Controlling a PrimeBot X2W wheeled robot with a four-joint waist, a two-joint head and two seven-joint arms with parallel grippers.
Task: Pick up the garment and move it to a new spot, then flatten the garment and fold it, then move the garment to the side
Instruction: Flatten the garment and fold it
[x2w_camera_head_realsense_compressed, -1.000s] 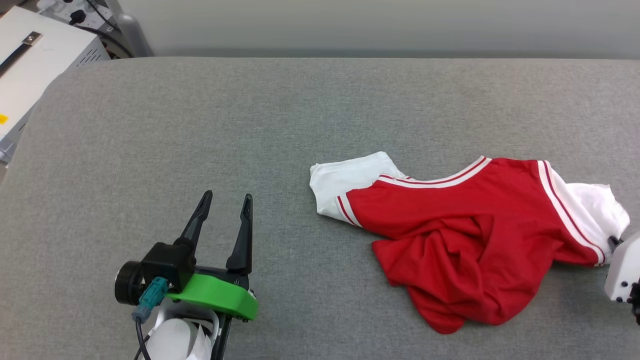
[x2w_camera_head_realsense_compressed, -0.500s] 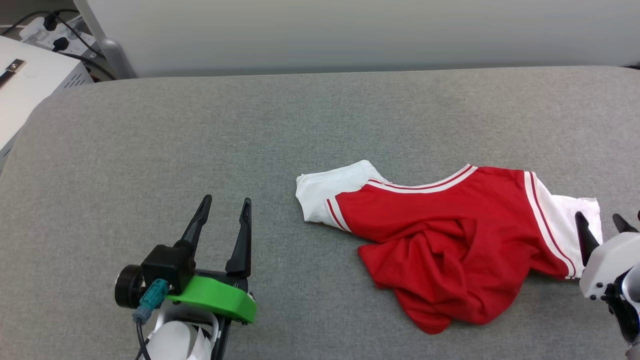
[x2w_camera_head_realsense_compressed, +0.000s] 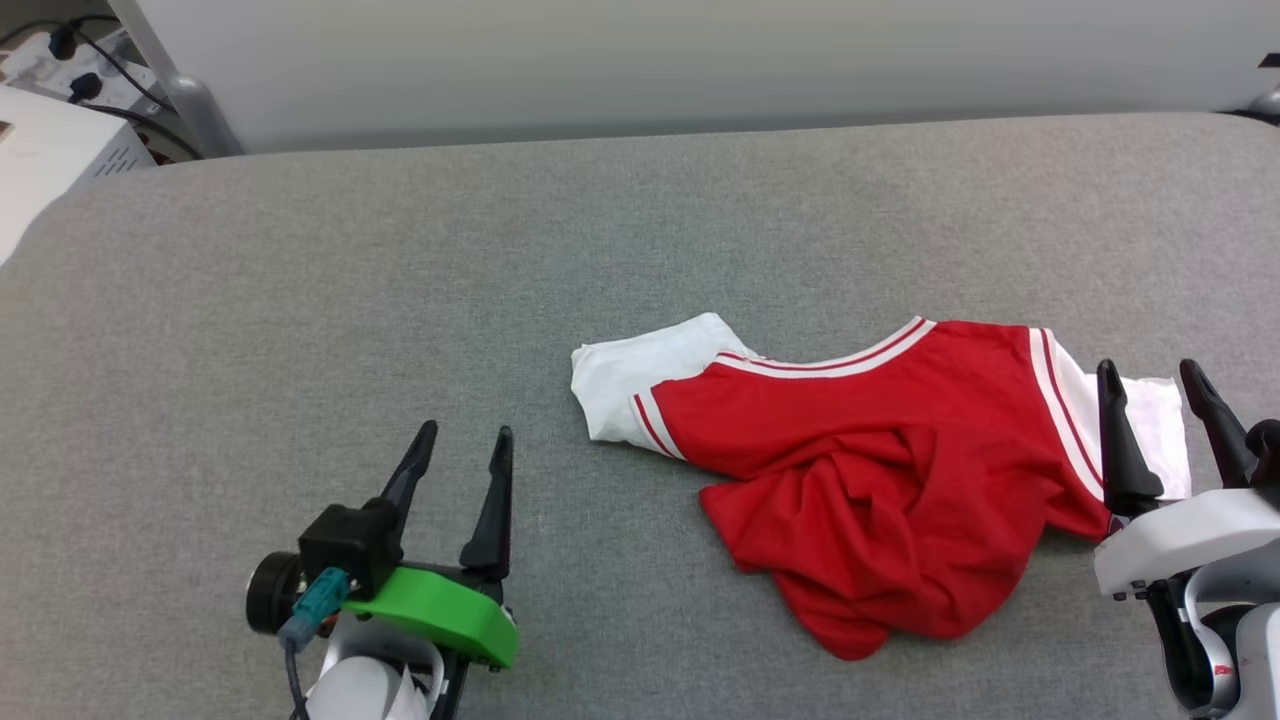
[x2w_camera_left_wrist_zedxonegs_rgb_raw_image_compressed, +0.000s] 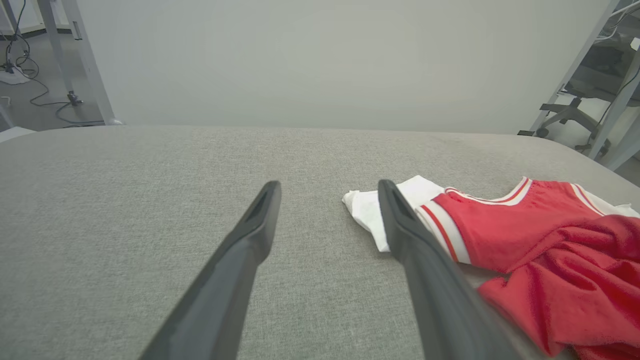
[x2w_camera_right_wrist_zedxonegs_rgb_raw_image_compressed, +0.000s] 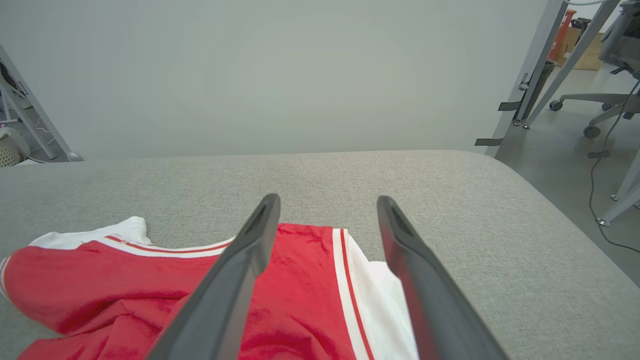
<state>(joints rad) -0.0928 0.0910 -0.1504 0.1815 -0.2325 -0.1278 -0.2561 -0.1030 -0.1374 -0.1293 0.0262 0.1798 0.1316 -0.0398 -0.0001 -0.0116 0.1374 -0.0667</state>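
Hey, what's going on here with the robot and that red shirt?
A two-armed robot is working on a crumpled red-and-white shirt lying on a grey padded table. Neither arm holds it yet. The right gripper is open, its fingers poised by the shirt's white sleeve on that side. The left gripper is open too, over bare table, apart from the shirt.

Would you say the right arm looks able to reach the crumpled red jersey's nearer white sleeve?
Probably yes: the open right end effector frames that white sleeve of the red jersey, with nothing between them on the grey padded surface.
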